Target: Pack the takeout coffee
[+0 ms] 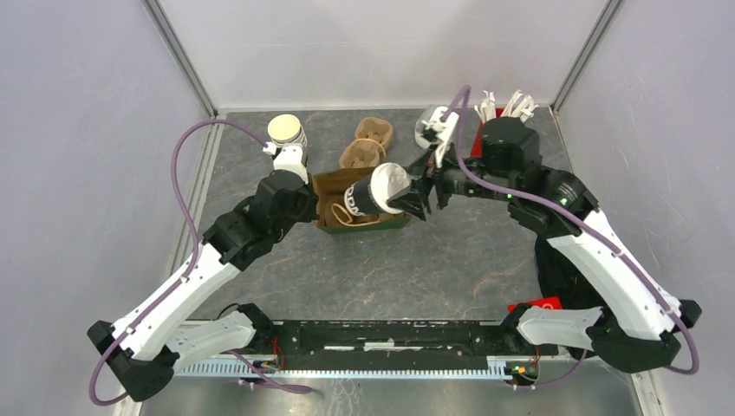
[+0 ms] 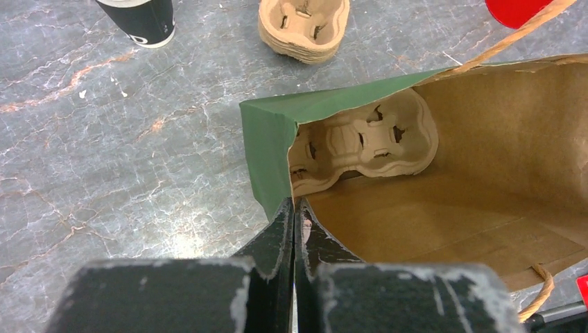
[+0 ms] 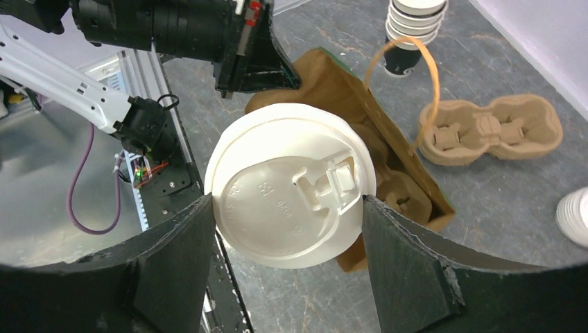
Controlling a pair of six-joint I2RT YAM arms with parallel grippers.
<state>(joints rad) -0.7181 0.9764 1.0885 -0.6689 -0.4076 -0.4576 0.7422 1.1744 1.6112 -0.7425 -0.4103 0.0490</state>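
Observation:
The takeout coffee, a dark cup with a white lid, is held tilted on its side above the open mouth of the green paper bag. My right gripper is shut on the cup at its lid end. My left gripper is shut on the bag's green edge and holds the mouth open. A pulp cup carrier lies inside the bag.
A stack of lidless cups stands at the back left. Spare pulp carriers lie behind the bag. A stack of white lids and a red holder with white sticks are at the back right.

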